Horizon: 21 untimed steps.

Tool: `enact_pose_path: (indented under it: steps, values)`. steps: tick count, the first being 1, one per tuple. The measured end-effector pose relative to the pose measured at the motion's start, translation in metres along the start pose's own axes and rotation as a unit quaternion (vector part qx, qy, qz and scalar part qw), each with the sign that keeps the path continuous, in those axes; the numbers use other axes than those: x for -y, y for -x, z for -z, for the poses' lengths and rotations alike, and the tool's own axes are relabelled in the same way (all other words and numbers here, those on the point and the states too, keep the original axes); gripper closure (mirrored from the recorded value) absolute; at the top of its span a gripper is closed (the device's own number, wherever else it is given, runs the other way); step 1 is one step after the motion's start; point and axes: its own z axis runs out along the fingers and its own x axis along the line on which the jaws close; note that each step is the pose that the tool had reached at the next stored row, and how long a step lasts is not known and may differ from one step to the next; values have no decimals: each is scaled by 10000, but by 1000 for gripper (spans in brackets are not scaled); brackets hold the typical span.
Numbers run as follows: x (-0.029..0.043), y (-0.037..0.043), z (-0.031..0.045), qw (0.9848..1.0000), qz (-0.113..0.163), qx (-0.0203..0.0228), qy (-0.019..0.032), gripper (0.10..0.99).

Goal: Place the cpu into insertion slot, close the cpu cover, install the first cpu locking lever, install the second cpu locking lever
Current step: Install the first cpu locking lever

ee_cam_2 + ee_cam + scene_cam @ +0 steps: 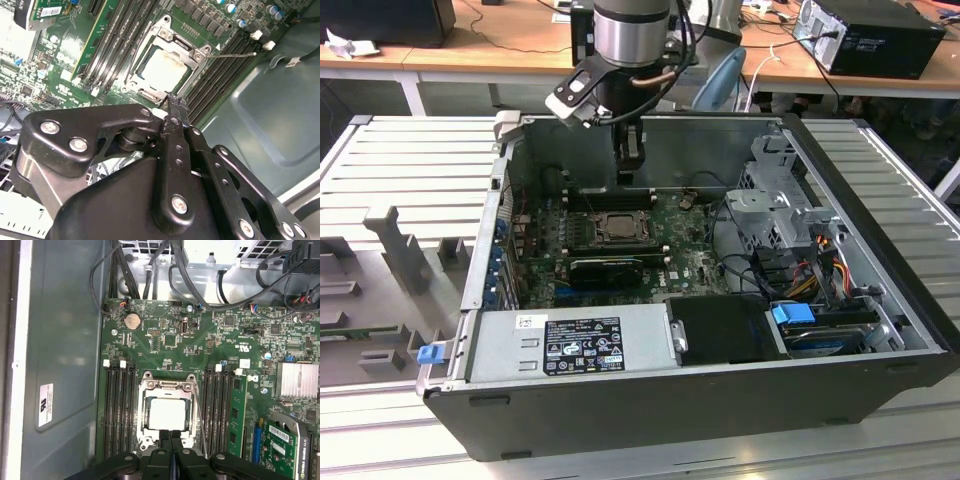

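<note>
cpu cover (167, 386) edge behind hand (171, 434), arm (631, 25) cropped

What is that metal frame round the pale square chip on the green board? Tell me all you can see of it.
The cpu cover is a thin, silver-grey metal frame, roughly square, with a large central opening. It lies flat, and the pale top of the cpu shows through it. Black memory slots flank it on two sides. A thin wire lever runs along one side. The shut gripper hangs at one edge of it; I cannot tell if they touch.
</note>
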Motion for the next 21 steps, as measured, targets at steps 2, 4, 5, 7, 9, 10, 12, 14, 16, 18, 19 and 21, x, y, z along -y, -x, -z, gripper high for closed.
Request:
enact_pose_path:
  steps: [2, 4, 5, 7, 9, 10, 12, 14, 16, 18, 19, 21]
  values:
    - [-1, -2, 55, 10000, 0, 1, 0, 980]
    - [-2, -4, 112, 10000, 0, 0, 0, 980]
    - [-2, -4, 129, 10000, 0, 0, 0, 980]
    - [-4, -8, 224, 10000, 0, 0, 0, 980]
    - [-5, -10, 297, 10000, 0, 0, 0, 980]
    - [-5, -11, 302, 10000, 7, -1, 0, 980]
    - [-5, -11, 303, 9998, 199, -3, -7, 980]
    - [-5, -11, 303, 9991, 423, -6, -15, 980]
    - [-5, -11, 303, 9983, 583, -9, -21, 980]
    - [-5, -11, 303, 9976, 689, -10, -24, 980]
    - [-5, -11, 303, 9974, 724, -11, -26, 980]
    - [-5, -11, 303, 9967, 816, -13, -29, 980]
